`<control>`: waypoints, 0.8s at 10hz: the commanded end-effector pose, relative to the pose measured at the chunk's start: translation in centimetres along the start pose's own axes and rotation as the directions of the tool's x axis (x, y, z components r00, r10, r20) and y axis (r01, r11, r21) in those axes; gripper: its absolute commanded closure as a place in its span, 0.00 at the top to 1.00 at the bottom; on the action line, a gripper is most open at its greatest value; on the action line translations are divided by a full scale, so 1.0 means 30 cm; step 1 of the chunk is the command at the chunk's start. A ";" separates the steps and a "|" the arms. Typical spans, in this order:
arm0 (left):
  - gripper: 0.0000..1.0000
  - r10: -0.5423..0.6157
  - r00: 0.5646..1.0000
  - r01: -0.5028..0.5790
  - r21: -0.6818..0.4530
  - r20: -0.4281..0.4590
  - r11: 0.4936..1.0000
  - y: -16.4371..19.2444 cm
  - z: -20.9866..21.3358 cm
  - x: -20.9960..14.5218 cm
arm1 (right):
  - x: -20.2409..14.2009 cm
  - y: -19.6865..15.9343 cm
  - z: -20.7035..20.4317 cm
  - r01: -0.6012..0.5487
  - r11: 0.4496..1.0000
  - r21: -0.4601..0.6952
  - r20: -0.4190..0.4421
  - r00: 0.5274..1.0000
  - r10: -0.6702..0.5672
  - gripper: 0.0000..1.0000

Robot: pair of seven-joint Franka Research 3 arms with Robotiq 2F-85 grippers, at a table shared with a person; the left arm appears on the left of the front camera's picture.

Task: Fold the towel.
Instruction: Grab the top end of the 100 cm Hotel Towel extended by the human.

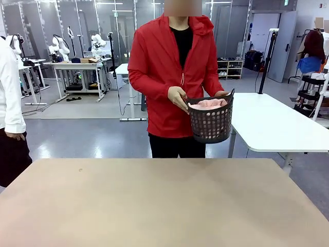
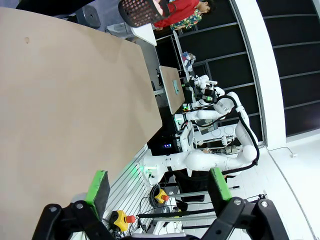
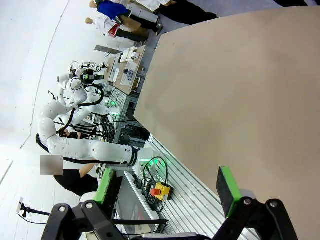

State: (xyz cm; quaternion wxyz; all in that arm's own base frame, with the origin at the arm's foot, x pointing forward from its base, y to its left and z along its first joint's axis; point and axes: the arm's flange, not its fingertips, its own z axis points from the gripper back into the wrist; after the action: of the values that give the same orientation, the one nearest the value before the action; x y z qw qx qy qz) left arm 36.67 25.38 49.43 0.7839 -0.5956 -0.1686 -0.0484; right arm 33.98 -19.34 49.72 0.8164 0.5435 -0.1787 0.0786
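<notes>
Towel (image 1: 207, 104): lying crumpled inside the black perforated basket (image 1: 211, 123), pink folds showing just above the rim; riding there as cargo, likely on the way to the robot.
Basket: being held at waist height beyond the far edge of the tabletop (image 1: 154, 206), roughly upright and resting on nothing.
Person's hands: one hand (image 1: 177, 98) gripping the rim on one side, the other hand (image 1: 221, 94) curling over the opposite side; sharing the load so the cloth is kept from spilling.
Tabletop: lying bare and brown, offering a flat field for spreading and folding.
Left tool (image 2: 159, 182): hanging by the tabletop's near side with green pads wide apart, gripping nothing; apparently keeping out of the way of a delivery.
Right tool (image 3: 170, 182): mirroring that, pads spread wide with nothing between them, looking along the tabletop's edge.
Step in hand: waiting on the towel's arrival on the tabletop; folding not yet begun, judging by the cloth sitting bunched in the basket.
</notes>
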 end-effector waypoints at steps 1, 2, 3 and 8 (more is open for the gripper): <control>1.00 -0.007 1.000 0.007 -0.009 -0.007 1.000 -0.004 -0.001 -0.012 | 0.000 0.002 0.002 -0.023 1.000 0.012 0.002 1.000 0.023 1.00; 1.00 -0.007 1.000 0.007 -0.009 -0.007 1.000 -0.004 -0.001 -0.012 | 0.000 0.002 0.002 -0.023 1.000 0.012 0.002 1.000 0.023 1.00; 1.00 -0.007 1.000 0.007 -0.009 -0.007 1.000 -0.004 -0.001 -0.012 | 0.000 0.002 0.002 -0.023 1.000 0.012 0.002 1.000 0.023 1.00; 1.00 -0.007 1.000 0.007 -0.009 -0.007 1.000 -0.004 -0.001 -0.012 | 0.000 0.002 0.002 -0.023 1.000 0.012 0.002 1.000 0.023 1.00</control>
State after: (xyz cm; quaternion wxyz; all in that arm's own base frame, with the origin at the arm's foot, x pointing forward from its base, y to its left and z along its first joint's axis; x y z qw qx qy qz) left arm 36.66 25.39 49.43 0.7839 -0.5956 -0.1686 -0.0483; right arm 33.98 -19.34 49.72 0.8164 0.5435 -0.1788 0.0788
